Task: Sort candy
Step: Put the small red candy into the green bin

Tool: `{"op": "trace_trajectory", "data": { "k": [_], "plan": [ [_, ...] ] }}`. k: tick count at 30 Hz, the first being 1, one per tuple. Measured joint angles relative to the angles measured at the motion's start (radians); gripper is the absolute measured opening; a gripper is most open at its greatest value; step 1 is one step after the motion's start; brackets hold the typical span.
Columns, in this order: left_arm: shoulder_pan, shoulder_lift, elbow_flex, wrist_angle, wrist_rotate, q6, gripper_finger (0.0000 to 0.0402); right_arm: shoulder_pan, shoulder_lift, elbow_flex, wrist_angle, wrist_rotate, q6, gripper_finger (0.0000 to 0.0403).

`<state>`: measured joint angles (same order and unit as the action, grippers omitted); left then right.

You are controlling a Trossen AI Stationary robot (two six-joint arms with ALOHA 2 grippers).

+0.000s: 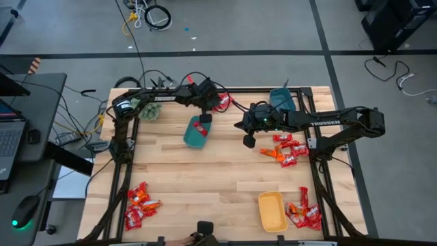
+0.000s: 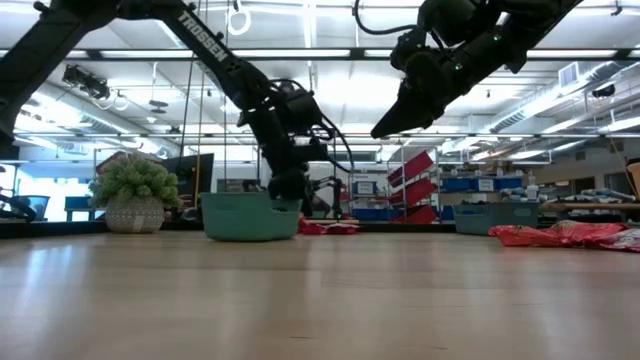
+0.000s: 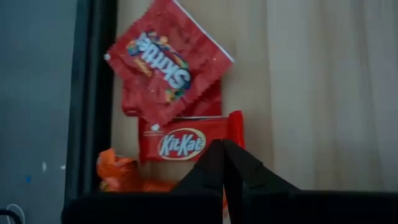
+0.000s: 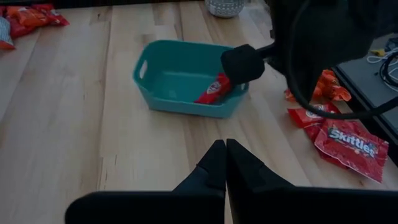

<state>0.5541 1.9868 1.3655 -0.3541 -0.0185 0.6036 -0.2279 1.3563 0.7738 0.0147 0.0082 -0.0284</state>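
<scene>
Your left gripper (image 3: pixel 224 163) is the one that matters here, and its fingers are pressed fully together with nothing showing between them. Just past the tips lies a red KitKat bar (image 3: pixel 186 142), its long axis running crosswise to the fingers, so you would be closing along its length. Beyond it sits a red Skittles pack (image 3: pixel 166 65), tilted and partly overlapping more red wrapper, with an orange candy (image 3: pixel 118 171) off to one side by the table's dark edge rail (image 3: pixel 93 99). Whether the tips are touching the bar or hovering just above it I cannot tell from the wrist view.

From above, this small pile (image 1: pixel 222 102) lies at the far edge of the table, close beside the teal tray (image 1: pixel 193 139), which already holds one red candy (image 4: pixel 214 89). The left arm is plainly nearer to both pile and tray.

Your right gripper (image 1: pixel 248 140) hangs raised over the middle of the table, also fully closed and empty, with a scatter of red and orange candy (image 1: pixel 285 149) to its right.

Farther off: the yellow tray (image 1: pixel 272 210) near the front edge, candy heaps at front left (image 1: pixel 141 205) and front right (image 1: pixel 305 213), and a blue tray (image 1: pixel 281 100) at the far right.
</scene>
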Motion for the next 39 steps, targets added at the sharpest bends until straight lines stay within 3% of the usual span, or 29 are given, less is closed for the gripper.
{"op": "trace_trajectory", "data": {
  "k": [11,25,31,39],
  "plan": [
    [-0.03,-0.022,0.001,-0.028,-0.007,-0.06,0.0013,0.0,0.0,0.0,0.013,0.0,0.009,0.0008],
    [-0.031,-0.017,0.001,0.001,-0.037,-0.069,0.0164,0.0,0.0,0.0,0.033,0.0,0.008,0.0039],
    [-0.003,-0.017,0.001,0.012,0.056,-0.111,0.0172,0.0,0.0,0.0,0.037,0.0,0.008,0.0037],
    [0.023,-0.017,0.001,0.015,0.099,-0.115,0.0173,0.0,0.0,0.0,0.046,-0.001,-0.004,0.0037]
  ]
}}
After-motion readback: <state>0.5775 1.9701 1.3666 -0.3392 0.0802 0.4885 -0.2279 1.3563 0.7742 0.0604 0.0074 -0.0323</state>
